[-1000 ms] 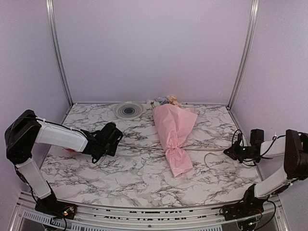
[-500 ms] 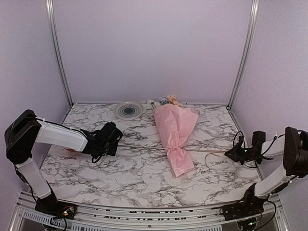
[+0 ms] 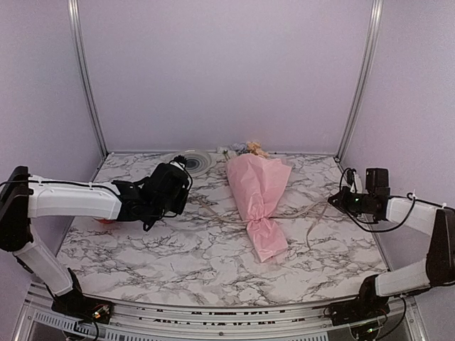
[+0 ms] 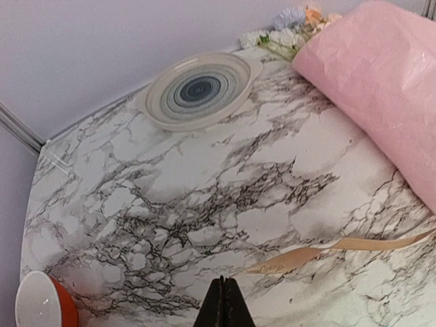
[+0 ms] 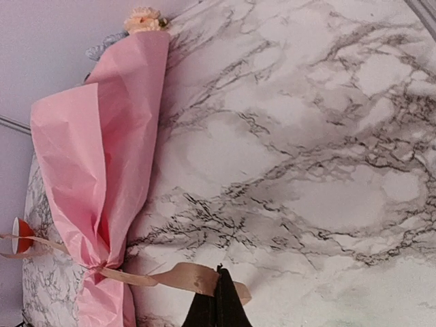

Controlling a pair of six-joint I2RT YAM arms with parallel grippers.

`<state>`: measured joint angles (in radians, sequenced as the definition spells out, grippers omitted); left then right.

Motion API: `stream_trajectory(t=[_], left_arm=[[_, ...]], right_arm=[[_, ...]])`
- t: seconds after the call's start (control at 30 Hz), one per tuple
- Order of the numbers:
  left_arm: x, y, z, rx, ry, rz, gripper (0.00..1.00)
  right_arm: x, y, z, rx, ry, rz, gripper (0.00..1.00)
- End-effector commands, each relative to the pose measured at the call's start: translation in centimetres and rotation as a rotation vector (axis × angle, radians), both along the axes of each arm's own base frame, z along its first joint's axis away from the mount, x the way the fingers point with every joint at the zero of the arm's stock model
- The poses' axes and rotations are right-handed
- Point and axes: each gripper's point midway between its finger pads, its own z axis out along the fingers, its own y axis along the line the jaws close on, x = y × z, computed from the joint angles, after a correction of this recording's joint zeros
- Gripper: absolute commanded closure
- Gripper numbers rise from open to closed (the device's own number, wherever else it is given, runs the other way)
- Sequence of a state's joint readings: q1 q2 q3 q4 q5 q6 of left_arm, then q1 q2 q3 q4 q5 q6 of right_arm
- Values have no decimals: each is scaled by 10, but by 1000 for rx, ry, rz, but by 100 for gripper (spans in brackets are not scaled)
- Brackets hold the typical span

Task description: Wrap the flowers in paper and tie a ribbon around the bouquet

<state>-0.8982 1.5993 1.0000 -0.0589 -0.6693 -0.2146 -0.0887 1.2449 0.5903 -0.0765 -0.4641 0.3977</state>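
The bouquet (image 3: 257, 199) lay on the marble-patterned table (image 3: 178, 249) right of centre. Its wide end faced the back wall, and its pink paper (image 5: 102, 136) was pinched to a narrow neck near the front end. Peach and bluish blooms (image 5: 143, 19) showed at the wide end. The tan ribbon (image 4: 300, 256) crossed that neck and ran slack to both sides. The left gripper (image 4: 223, 286) was fully closed, and the ribbon's end reached its fingertips; it appeared pinched there, though the wrist view was not conclusive. The right gripper (image 5: 219, 276) was closed on the ribbon's other end. A ringed plate (image 4: 197, 88) sat at the back-left, and an orange-red spool (image 4: 41, 300) sat near the left edge.
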Motion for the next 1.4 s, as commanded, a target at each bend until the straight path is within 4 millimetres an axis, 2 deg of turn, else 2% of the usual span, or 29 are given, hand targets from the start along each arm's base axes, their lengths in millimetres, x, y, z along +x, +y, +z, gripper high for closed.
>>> stream_trajectory(t=[0.0, 0.1, 0.2, 0.33, 0.47, 0.67, 0.9, 1.0, 1.1, 1.17, 1.27, 1.37], left_arm=[[12, 11, 70, -36, -192, 52, 100], [16, 18, 88, -6, -268, 71, 100], [18, 30, 87, 76, -287, 125, 100], [12, 40, 69, 95, -257, 138, 100], [8, 60, 50, 126, -209, 187, 100], [0, 95, 20, 151, -130, 278, 100], [-7, 119, 2, 158, -79, 340, 100], [-9, 122, -3, 160, -65, 341, 100], [-10, 118, -4, 141, -52, 321, 100], [-10, 104, 0, 101, -49, 269, 100], [-14, 59, 18, 48, -86, 111, 100], [-22, 10, 45, -21, -123, -64, 100]], right_arm=[[9, 18, 30, -45, -42, 29, 100], [11, 24, 36, -28, -53, 53, 100], [14, 18, 36, -51, -57, 30, 100], [9, -8, 17, -45, -7, -39, 100], [-8, -36, -14, -11, 65, -119, 100], [-27, -47, -50, -4, 147, -151, 100], [-34, -59, -70, -5, 193, -185, 100], [-35, -59, -75, 0, 203, -181, 100], [-35, -57, -74, 8, 202, -176, 100], [-35, -52, -70, -4, 195, -166, 100], [-34, -23, -61, -83, 201, -79, 100], [-37, 0, -54, -110, 218, -8, 100]])
